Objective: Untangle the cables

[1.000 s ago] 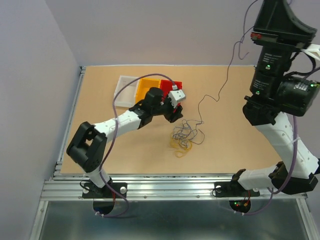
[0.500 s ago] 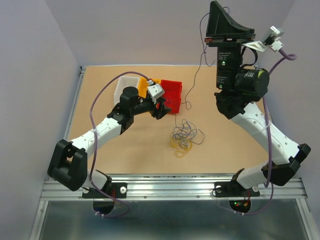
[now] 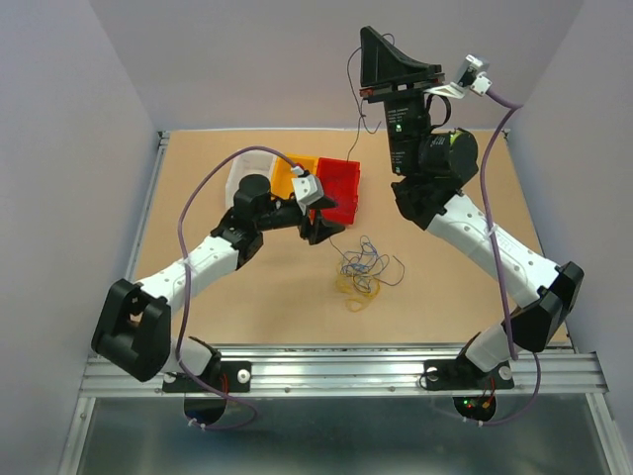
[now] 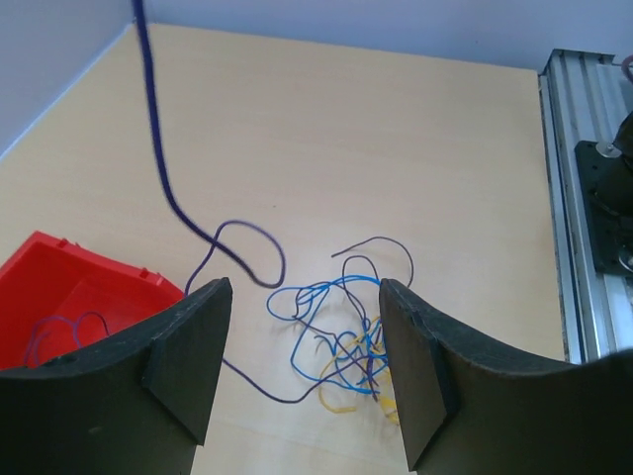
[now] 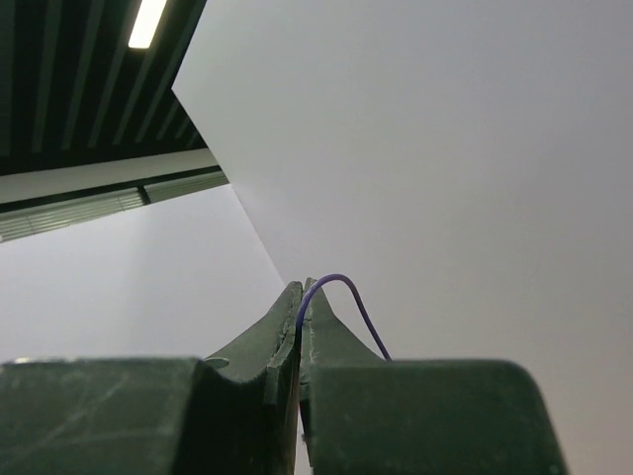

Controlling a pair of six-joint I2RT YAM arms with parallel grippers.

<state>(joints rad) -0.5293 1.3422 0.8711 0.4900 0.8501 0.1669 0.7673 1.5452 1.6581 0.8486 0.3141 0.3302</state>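
A tangle of thin blue, purple and yellow cables lies on the tan table, right of centre. My left gripper is open and empty, well above the table just left of the tangle and next to the red bin. In the left wrist view the tangle lies between and beyond the open fingers. My right gripper is raised high and shut on one thin purple cable, which hangs down towards the red bin. The right wrist view shows that cable pinched at the fingertips. Its lower part loops onto the table.
A red bin, an orange bin and a clear bin stand in a row at the back left. A purple strand lies in the red bin. A metal rail runs along the near edge.
My right arm has swung left and stays high, carrying the purple cable from the right side to above the red bin. My left gripper drew back left towards the bins.
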